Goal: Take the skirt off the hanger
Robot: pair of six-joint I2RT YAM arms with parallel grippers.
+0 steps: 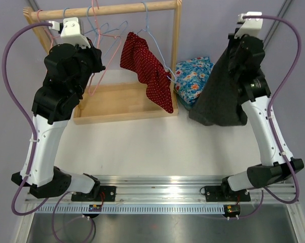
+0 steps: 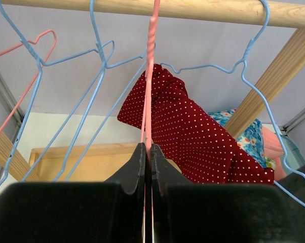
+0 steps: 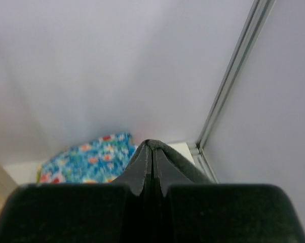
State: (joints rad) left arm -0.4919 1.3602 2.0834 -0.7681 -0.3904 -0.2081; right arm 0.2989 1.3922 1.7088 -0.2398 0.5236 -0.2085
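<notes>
My right gripper [image 3: 151, 148] is shut on the top edge of a dark grey skirt [image 3: 179, 158]. In the top view the skirt [image 1: 221, 96] hangs free from my right gripper [image 1: 235, 44] at the right, its hem touching the table. My left gripper [image 2: 148, 151] is shut on a pink wire hanger [image 2: 150, 76] that hangs from the wooden rail [image 2: 203, 9]. In the top view my left gripper [image 1: 99, 65] is at the rack's left part, on the bare pink hanger [image 1: 94, 30].
A red white-dotted garment [image 1: 147, 71] hangs on a blue hanger [image 1: 153, 36] at the rail's right part. Several empty blue and pink hangers [image 2: 66, 55] hang at the left. A blue floral cloth [image 1: 193, 76] lies beside the rack's wooden base [image 1: 117, 104].
</notes>
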